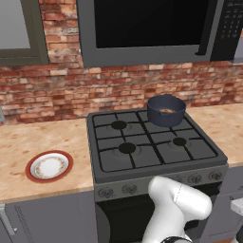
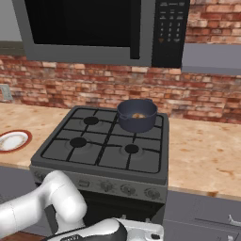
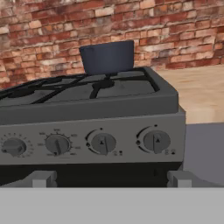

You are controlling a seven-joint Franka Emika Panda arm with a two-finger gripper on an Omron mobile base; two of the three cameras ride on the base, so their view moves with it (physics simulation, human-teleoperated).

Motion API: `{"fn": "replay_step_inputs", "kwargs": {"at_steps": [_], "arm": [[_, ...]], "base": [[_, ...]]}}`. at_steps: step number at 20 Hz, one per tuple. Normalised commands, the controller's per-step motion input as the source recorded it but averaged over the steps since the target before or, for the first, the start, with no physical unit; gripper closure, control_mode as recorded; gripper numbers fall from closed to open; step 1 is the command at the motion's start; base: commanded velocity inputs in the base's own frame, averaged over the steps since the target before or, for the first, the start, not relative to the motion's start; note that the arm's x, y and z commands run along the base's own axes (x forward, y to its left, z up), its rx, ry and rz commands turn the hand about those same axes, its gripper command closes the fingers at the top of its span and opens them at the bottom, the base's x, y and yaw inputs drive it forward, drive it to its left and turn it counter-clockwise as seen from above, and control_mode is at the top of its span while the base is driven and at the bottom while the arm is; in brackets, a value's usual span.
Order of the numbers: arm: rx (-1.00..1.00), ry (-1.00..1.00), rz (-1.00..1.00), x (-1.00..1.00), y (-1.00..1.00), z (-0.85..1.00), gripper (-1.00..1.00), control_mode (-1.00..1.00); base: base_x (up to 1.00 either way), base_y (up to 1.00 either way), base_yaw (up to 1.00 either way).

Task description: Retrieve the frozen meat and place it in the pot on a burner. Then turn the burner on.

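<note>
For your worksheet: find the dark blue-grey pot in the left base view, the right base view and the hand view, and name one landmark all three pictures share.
Left base view: the pot sits on the stove's back right burner, upper right of centre.
Right base view: the pot sits on the back right burner, just right of centre.
Hand view: the pot stands at the far end of the stove top, upper centre.
Shared landmark: the brick wall behind the stove.

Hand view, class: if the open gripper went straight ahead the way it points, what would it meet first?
Probably the dark grey stove's front panel, around the round grey control knob second from the right. The gripper looks level with the knobs, though depth is unclear.
</note>
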Motion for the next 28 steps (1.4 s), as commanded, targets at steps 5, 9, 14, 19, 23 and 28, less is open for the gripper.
{"fn": "replay_step_inputs", "kwargs": {"at_steps": [5,9,14,19,23,28], "arm": [[0.03,-0.07,-0.01,0.00,0.73,-0.31,-1.00,-1.00],[0.02,-0.11,-0.08,0.03,0.57,-0.02,-1.00,-1.00],[0.20,-0.05,-0.22,0.27,-0.14,0.00,-1.00,-1.00],[0.06,-0.01,-0.12,0.08,0.08,-0.05,-1.00,-1.00],[0.01,-0.08,-0.01,0.04,0.00,-0.09,-1.00,-1.00],[0.00,-0.13,0.02,0.18,0.00,-0.01,-1.00,-1.00]], "base": [[0.00,0.00,0.00],[0.00,0.00,0.00],[0.00,0.00,0.00],[0.00,0.00,0.00],[0.00,0.00,0.00],[0.00,0.00,0.00]]}}
